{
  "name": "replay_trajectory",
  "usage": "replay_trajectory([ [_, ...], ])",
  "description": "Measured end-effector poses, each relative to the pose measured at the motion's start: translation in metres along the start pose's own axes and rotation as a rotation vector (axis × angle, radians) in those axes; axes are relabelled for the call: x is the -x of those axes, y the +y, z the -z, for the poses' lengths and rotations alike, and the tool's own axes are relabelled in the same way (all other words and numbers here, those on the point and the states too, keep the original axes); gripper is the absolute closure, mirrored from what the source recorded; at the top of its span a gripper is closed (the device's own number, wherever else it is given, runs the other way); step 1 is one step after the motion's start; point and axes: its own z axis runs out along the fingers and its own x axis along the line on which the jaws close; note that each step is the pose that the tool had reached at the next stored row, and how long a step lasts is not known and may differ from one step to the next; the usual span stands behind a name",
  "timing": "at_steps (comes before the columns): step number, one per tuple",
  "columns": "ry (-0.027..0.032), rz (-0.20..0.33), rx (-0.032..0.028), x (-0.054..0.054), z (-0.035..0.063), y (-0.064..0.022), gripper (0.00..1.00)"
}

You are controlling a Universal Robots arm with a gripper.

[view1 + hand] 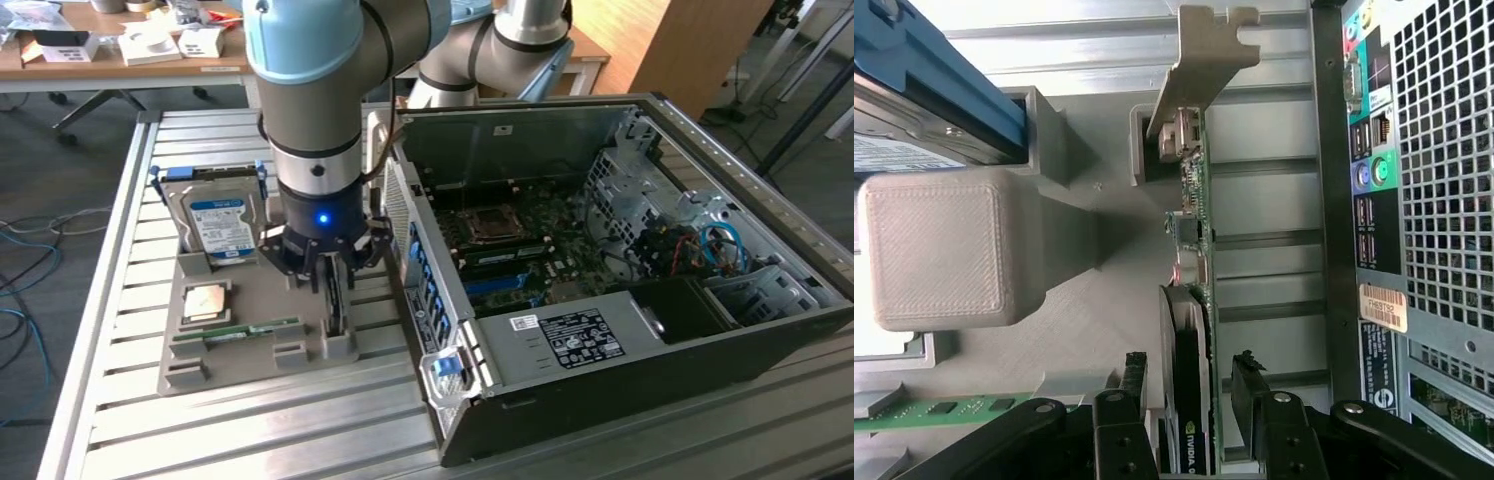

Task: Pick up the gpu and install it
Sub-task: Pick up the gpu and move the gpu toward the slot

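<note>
1. The gpu point(1195, 232) stands on its edge in a slot of the grey holder point(238, 368), just beside the open computer case point(603, 335); its silver bracket point(1200, 62) is at the end away from the end effector, and its dark heatsink point(1182, 380) is at the near end.
2. We judge it light and stiff, yet fragile; the board carries small parts and bare contacts, so pressure belongs on the 2 flat faces around the heatsink, not on the bracket or the connector edge; so thin a card could tilt in a loose hold.
3. The end effector point(1192, 398) hangs over the card with its fingers point(1249, 385) apart, 1 on each face at the heatsink end; a gap shows on both sides, so we read nothing as clamped.
4. Farther out on the holder sit the hard drive point(220, 225) and the memory stick point(243, 329); holder and case both rest on the slatted tabletop point(200, 425).
</note>
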Motion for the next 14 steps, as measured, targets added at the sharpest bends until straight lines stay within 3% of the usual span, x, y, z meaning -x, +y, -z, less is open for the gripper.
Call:
replay_trajectory([
  [12, 0.0000, 0.000, 0.0000, 0.0000, -0.0001, 0.0000, 0.54],
  [13, 0.0000, 0.000, 0.0000, 0.0000, -0.0001, 0.0000, 0.61],
  [14, 0.0001, 0.000, 0.0000, 0.0000, -0.0001, 0.0000, 0.61],
])
